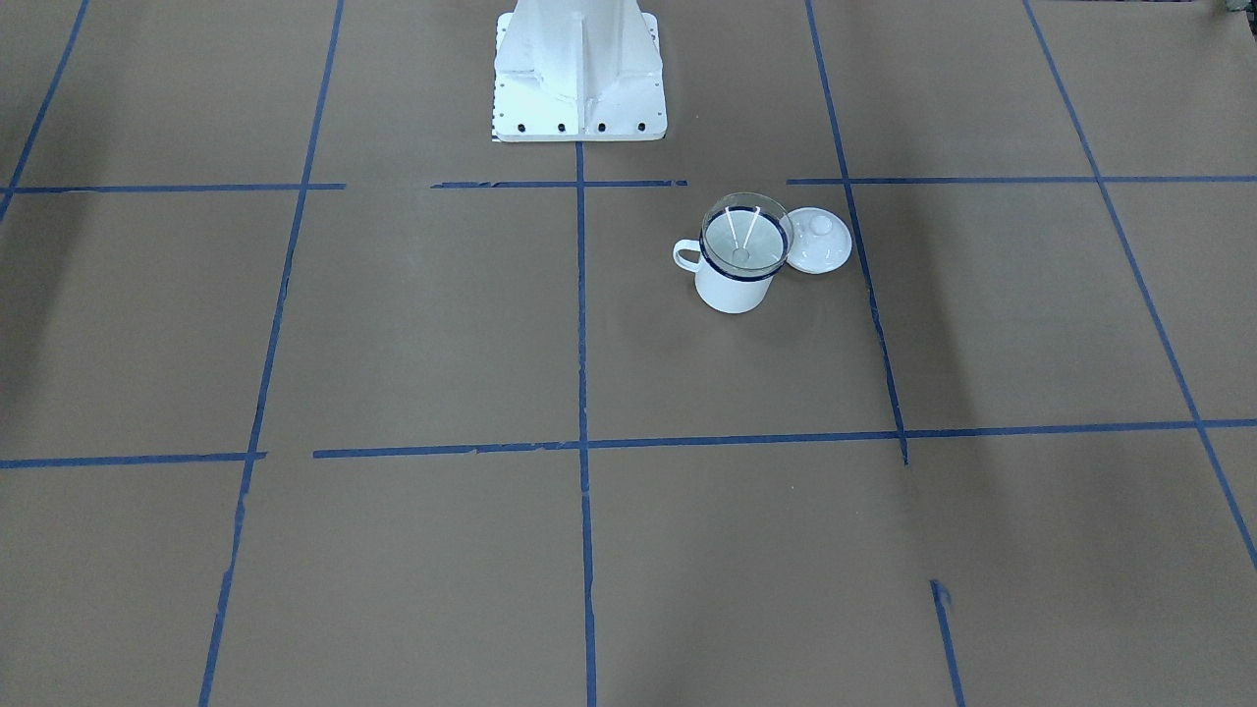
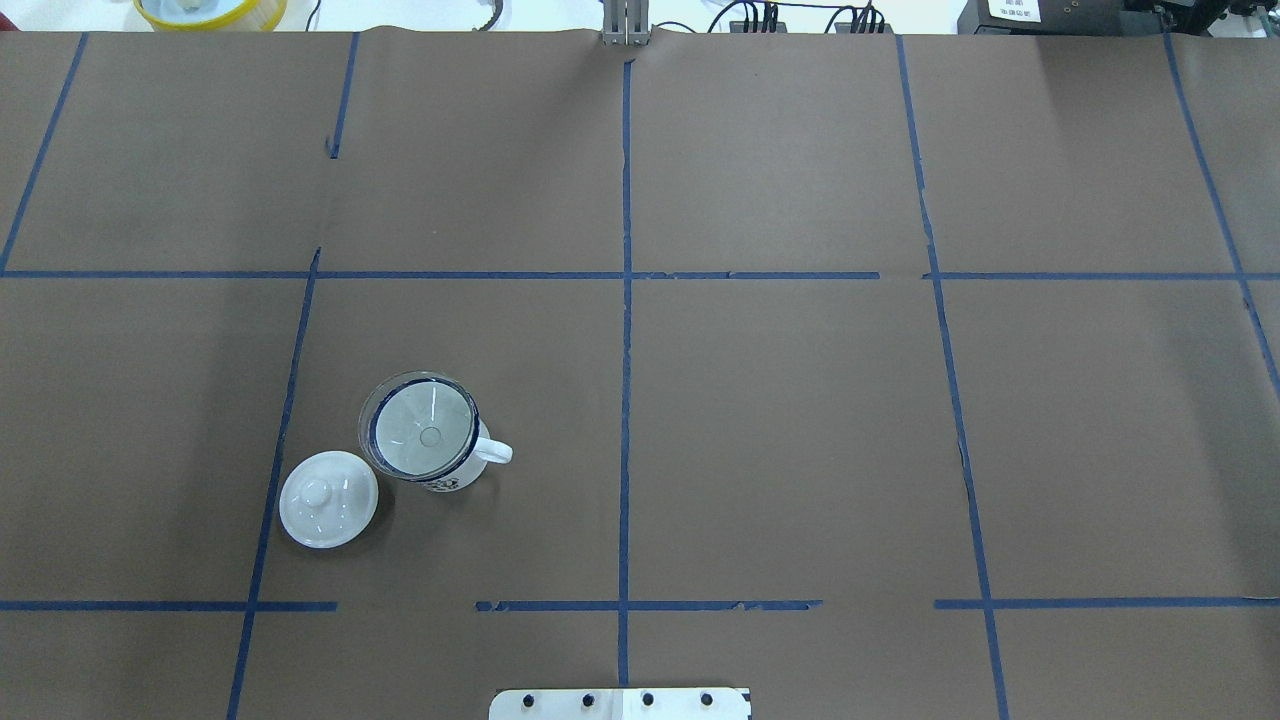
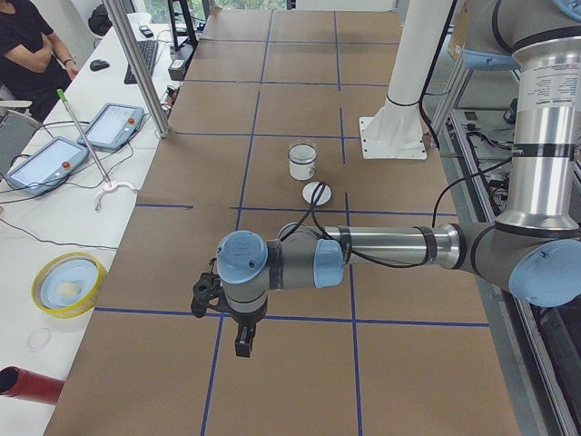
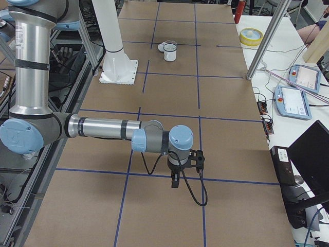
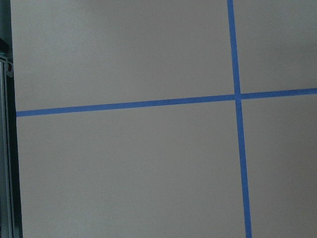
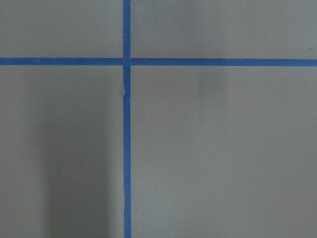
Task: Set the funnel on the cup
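Note:
The clear funnel (image 1: 744, 236) sits upright in the mouth of the white mug (image 1: 732, 291) with the dark blue rim, its spout pointing down inside. In the overhead view the funnel (image 2: 425, 425) covers the mug (image 2: 492, 452) on the table's left half. The pair also shows in the left side view (image 3: 301, 162) and the right side view (image 4: 170, 53). My left gripper (image 3: 243, 341) hangs far from the mug near the table's left end. My right gripper (image 4: 175, 181) hangs near the right end. I cannot tell whether either is open or shut.
A white domed lid with a knob (image 2: 328, 498) lies on the table beside the mug. The robot's white base (image 1: 579, 69) stands behind the mug. A yellow bowl (image 3: 68, 283), a red cylinder (image 3: 27, 386), teach pendants (image 3: 45, 163) and a metal post (image 3: 136, 64) line the operators' side.

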{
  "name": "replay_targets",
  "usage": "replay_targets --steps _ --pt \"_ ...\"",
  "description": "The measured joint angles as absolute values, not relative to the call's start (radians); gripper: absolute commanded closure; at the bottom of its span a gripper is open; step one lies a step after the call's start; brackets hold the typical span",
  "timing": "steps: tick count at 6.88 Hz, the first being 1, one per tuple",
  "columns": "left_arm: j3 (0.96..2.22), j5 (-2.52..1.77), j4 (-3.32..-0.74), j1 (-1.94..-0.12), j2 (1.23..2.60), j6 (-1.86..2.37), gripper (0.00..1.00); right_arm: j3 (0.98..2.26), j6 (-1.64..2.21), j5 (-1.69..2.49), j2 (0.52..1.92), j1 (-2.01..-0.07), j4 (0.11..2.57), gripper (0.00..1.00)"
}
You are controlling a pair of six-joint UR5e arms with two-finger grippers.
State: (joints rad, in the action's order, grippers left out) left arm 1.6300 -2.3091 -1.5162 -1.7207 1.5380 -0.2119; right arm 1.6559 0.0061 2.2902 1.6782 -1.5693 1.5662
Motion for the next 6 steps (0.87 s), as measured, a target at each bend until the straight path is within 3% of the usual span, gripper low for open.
replay_targets --steps 6 --pt "1.659 -2.309 -1.594 -1.683 1.534 -0.048 0.0 1.657 0.006 2.29 1.678 -1.569 1.566 0.0"
